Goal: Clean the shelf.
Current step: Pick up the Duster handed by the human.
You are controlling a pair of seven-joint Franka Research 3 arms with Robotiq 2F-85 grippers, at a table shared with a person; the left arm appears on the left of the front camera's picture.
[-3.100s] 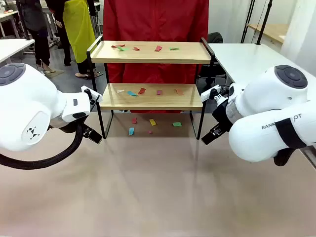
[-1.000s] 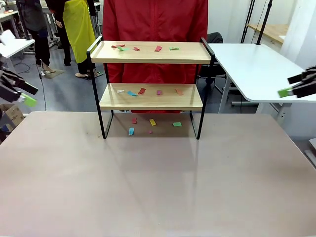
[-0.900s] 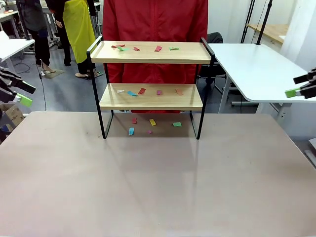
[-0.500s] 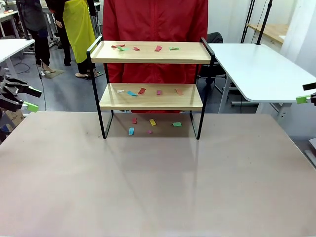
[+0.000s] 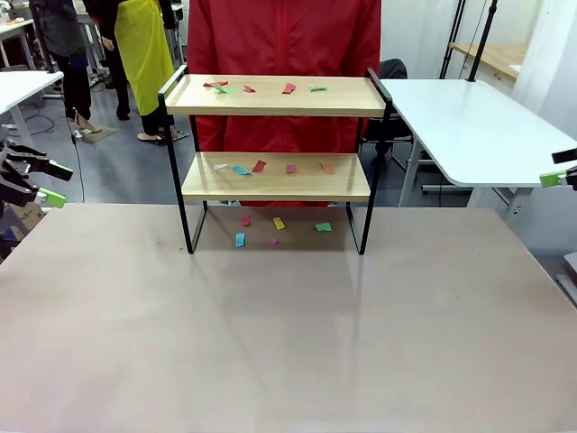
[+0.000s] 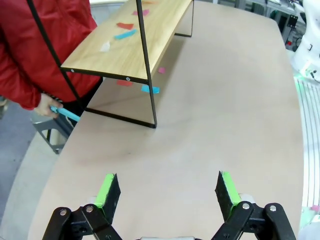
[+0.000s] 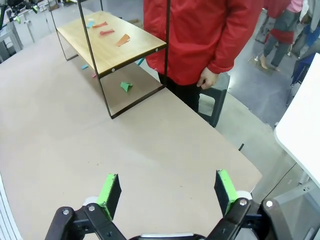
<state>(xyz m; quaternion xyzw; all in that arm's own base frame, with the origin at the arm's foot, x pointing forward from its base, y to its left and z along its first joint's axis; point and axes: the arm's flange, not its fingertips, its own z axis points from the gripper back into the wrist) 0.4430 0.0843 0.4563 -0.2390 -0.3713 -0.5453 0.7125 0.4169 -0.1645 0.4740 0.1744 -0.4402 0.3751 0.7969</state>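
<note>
A: So, front view first: where is the shelf?

B: The shelf stands at the far middle of the table. It is well to the right of the left end effector and well to the left of the right end effector. Both end effectors hover beyond the table's side edges, released, grasping nothing. Coloured paper scraps lie on both boards and on the table beneath. A person in a red jacket stands behind the shelf.

A: And the left wrist view?

B: The left end effector is spread wide over bare table. The shelf lies ahead of it and off to one side, well apart. Past the shelf's end, the person's hand holds a thin light-blue thing; what it is I cannot tell.

A: The right wrist view?

B: Much the same. The right end effector is released and the shelf is well ahead. A green scrap lies on the table under it.

A: How should the approach go?

B: Probably best to reach in level between the boards, staying off the black frame and raised rails. The scraps look flat and thin, so press the fingertips down onto the board before pinching. Take one scrap at a time, top board first.
</note>
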